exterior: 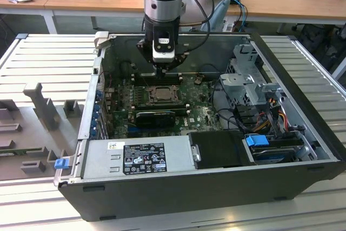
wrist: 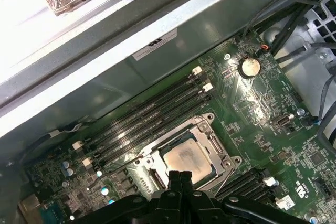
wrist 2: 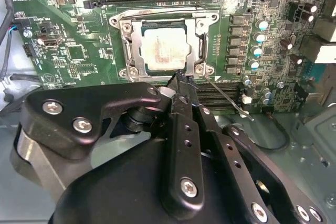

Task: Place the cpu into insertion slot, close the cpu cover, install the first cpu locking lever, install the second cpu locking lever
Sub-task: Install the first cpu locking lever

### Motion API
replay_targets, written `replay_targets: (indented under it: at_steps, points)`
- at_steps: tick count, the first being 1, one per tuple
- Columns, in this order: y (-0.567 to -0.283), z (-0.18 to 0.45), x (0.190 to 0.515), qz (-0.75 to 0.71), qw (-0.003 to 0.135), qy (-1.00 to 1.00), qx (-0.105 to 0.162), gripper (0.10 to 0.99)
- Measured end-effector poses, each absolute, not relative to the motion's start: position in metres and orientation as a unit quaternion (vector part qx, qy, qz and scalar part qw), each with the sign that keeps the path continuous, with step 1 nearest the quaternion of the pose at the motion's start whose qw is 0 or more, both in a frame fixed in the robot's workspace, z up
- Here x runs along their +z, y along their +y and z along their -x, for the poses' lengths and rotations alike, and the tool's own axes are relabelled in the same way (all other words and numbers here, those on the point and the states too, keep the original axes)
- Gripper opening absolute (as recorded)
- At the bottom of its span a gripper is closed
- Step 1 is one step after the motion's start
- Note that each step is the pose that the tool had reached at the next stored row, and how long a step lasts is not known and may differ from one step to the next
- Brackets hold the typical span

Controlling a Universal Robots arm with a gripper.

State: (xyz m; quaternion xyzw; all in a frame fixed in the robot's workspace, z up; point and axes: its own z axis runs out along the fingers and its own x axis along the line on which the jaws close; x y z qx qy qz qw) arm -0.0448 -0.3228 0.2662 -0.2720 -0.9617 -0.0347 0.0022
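The cpu [wrist 2: 165, 50] [wrist: 185, 159] lies with its pale silvery face up in the insertion slot [exterior: 160, 94] on the green motherboard. The silvery cpu cover [wrist 2: 127, 45] [wrist: 157, 167] is down around it, framing the chip in its window. One thin locking lever [wrist 2: 228, 99] sticks out at a slant from a corner of the socket, beside the memory slots. Another wire lever [wrist 2: 157, 11] runs along the opposite edge of the socket. My gripper [wrist 2: 181, 81] [wrist: 181, 178] [exterior: 164, 70] hangs just above the socket's edge, by the slanted lever's base, fingers shut together with nothing between them.
The open black computer case [exterior: 178, 193] surrounds the board. Long black memory slots [wrist: 152, 111] flank the socket. A grey power supply [exterior: 138, 158] sits at the front, a metal drive cage [exterior: 248, 82] and cables on the exterior view's right, and a black card [exterior: 157, 116] in front of the socket.
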Motion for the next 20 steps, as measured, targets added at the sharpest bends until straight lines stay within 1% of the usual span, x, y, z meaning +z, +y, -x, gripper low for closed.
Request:
replay_targets:
  at_steps: [4, 20]
  points:
    - [-0.3228, 0.0448, 0.2662, 0.213, 0.004, -0.976, -0.035, 0.106]
    - [-0.3228, 0.0448, 0.2661, 0.079, 0.009, -0.996, -0.034, 0.106]
